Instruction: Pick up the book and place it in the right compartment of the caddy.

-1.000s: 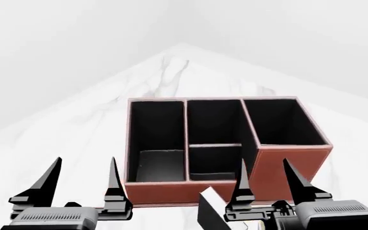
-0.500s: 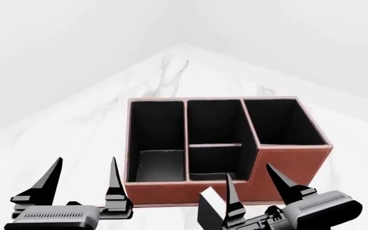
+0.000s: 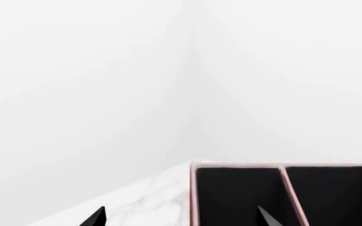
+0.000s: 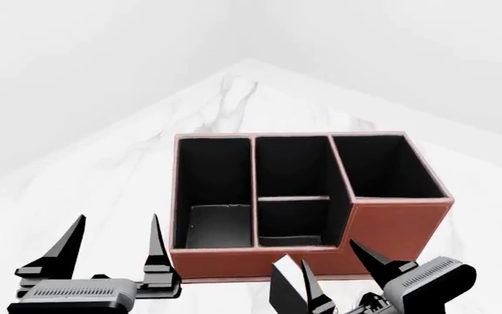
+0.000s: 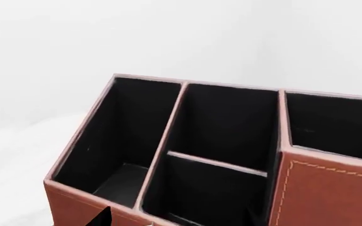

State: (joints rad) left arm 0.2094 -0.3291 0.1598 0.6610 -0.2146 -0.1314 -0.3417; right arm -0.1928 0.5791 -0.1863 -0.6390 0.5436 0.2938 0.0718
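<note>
While the left gripper (image 4: 112, 252) hangs parked with its jaws spread and empty, the right arm has done all the moving: over the last second the right gripper (image 4: 334, 271) has sunk toward the bottom edge of the head view and rolled over, so its fingers now lean left instead of standing upright. Its jaws are also apart and hold nothing. I read this as the start of a reach down to the book, not yet a grasp.

Largest on the marble table (image 4: 102, 176) is the caddy (image 4: 233, 260), which has not shifted. Its right compartment (image 4: 382, 167) stands open and unoccupied, so the target is ready. The middle section (image 4: 293, 219) with its shelf and the wide left section (image 4: 212, 190) are likewise bare.

Smallest, and hardest to see, is the book (image 4: 284, 284): only a dark cover and a white corner show, just in front of the caddy's low front wall and just left of the right fingers. That wall sits close behind the book and may crowd the grip; the tall right-hand wall then has to be cleared on the lift. The right wrist view shows just the tip of the book, at its bottom edge.
</note>
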